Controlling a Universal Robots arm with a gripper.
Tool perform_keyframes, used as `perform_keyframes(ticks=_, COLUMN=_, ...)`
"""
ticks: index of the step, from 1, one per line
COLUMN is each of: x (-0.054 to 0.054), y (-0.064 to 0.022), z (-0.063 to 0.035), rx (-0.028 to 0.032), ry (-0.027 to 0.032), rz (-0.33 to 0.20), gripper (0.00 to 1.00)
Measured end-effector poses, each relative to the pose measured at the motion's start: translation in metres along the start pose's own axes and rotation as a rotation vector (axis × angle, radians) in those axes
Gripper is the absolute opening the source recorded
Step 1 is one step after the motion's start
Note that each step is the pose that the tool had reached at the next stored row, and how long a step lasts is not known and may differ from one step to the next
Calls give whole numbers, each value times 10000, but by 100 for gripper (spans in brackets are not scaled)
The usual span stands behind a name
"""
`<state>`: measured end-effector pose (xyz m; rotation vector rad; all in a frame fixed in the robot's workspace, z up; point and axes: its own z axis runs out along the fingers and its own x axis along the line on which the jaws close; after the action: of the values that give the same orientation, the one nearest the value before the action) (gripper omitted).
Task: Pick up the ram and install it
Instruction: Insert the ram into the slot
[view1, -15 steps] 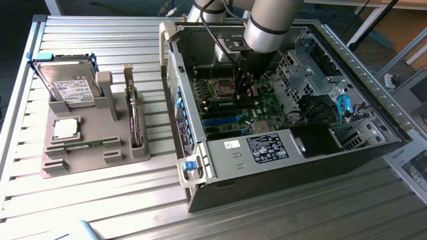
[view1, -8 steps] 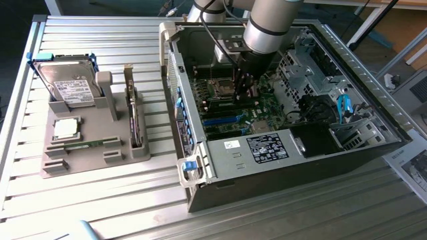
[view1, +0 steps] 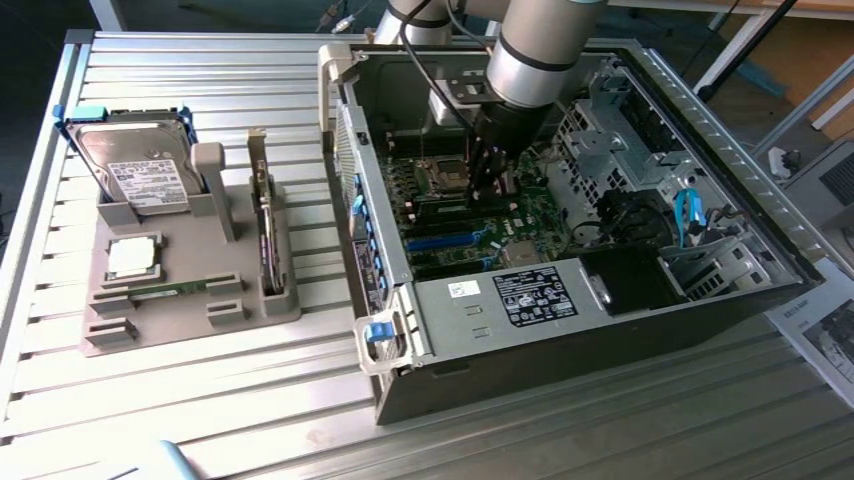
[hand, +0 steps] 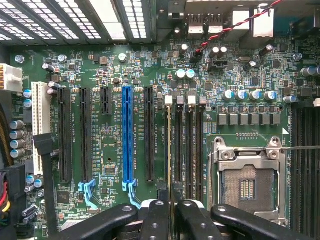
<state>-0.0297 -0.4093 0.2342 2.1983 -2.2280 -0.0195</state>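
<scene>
1. A robot arm (view1: 534, 50) reaches down into an open computer case (view1: 461, 305). The case lies on its side on a slatted metal table (view1: 200, 410).
2. The gripper (view1: 489, 185) hangs just above the green motherboard (view1: 541, 215), beside the processor socket (view1: 447, 178).
3. From the wrist, the gripper (hand: 170, 204) has its fingers pinched close together, clamped on the ram (hand: 168, 150).
4. The ram appears edge-on as a thin olive strip. It lines up along a memory slot that has a white clip at its far end. Whether it is seated cannot be told.
5. That slot sits between the blue slot (hand: 127, 135) and the processor socket.
6. On the exterior view's left, well apart from the case, is a grey tray (view1: 174, 325). It holds a hard drive (view1: 134, 170), a silver chip (view1: 131, 258), an upright dark card (view1: 271, 235) and another green stick (view1: 167, 289) standing on its long edge.
</scene>
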Motion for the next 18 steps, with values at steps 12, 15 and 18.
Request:
perform_keyframes(ticks=12, x=2, y=-15, z=0, rx=-3, ry=3, rz=-4, gripper=13)
perform_keyframes(ticks=15, x=3, y=-15, z=20, rx=-4, ry=5, rz=-4, gripper=13)
perform_keyframes(ticks=18, x=2, y=-15, z=22, rx=-3, ry=3, rz=-4, gripper=13)
